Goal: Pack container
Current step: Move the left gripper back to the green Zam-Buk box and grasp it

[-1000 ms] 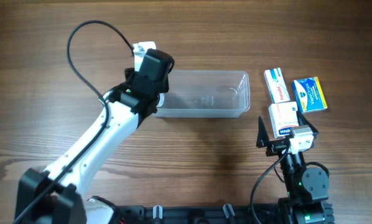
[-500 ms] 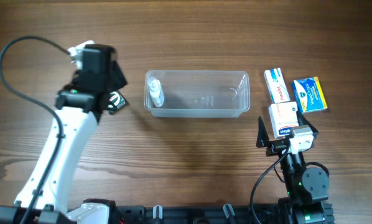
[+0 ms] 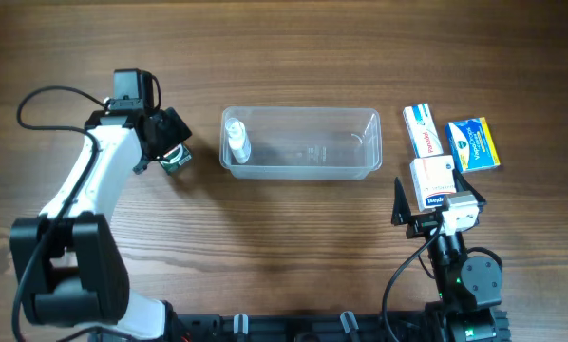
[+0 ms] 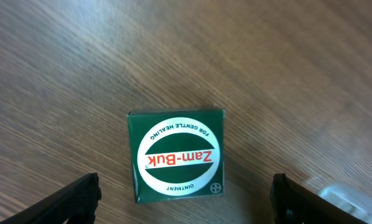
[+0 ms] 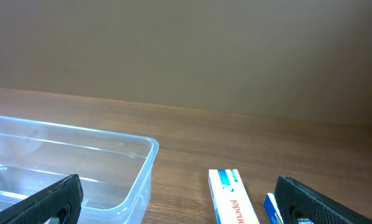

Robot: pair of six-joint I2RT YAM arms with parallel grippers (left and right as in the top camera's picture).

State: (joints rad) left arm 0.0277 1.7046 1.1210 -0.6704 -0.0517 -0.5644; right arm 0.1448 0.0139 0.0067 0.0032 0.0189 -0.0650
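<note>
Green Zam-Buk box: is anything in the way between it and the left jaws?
Nothing visible. The green box lies alone on the table, and the left gripper hangs over it, jaws open wide, one each side.

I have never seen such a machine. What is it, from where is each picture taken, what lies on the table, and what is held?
The machine is two robot arms, left and right, at a wooden table. The wide picture looks down from above. The other two come from a camera on each wrist, with its dark fingers at the lower corners. A clear container holds a white bottle. The left gripper, open, hangs over a green Zam-Buk box. The right gripper, also open, holds nothing. A white and red box and a blue and yellow box lie right of the container.
</note>
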